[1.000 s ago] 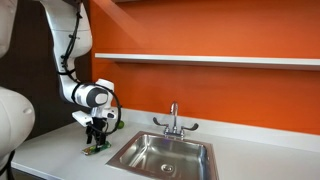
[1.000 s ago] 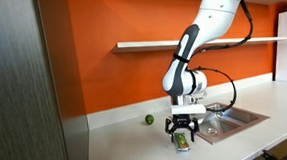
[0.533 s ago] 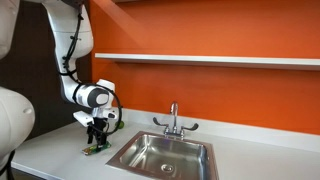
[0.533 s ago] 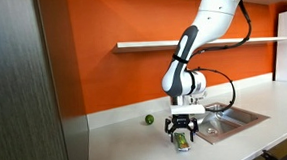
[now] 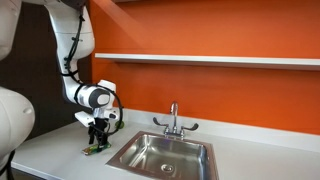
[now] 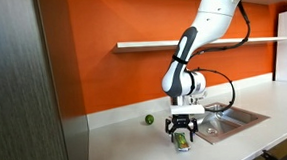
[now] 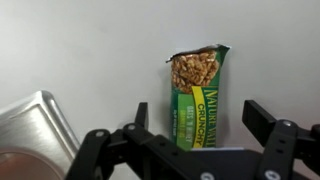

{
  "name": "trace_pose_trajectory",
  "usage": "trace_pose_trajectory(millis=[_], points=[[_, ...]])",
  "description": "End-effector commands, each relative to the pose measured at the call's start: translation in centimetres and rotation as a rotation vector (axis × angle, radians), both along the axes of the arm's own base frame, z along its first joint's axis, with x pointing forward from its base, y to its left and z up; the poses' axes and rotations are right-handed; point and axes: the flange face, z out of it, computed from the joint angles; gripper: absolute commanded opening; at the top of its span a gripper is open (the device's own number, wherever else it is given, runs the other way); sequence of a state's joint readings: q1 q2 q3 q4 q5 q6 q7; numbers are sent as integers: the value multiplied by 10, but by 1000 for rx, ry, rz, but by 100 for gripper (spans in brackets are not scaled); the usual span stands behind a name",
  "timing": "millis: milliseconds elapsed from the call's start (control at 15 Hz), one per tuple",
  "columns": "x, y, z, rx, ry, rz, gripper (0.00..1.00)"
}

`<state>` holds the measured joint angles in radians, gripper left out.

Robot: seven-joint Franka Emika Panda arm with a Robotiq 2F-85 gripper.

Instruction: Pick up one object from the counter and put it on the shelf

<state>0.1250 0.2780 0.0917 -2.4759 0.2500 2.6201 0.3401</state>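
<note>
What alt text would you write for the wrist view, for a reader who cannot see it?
A green granola bar lies flat on the pale counter, framed between the open black fingers of the end effector, which do not touch it. A corner of the steel sink shows at lower left.
</note>
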Motion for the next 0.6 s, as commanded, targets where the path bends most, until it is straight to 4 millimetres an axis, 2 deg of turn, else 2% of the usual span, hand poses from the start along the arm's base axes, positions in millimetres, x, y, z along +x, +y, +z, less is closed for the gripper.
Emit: trace_pose_trajectory(millis=[0,333,400,533], points=[[6,-2,-2,10,-5,-6,65],[9,-1,-7,15,-2,-5,24],[9,-1,-7,15,-2,-6,19],[10,0,-6,14,-3,-6,18]])
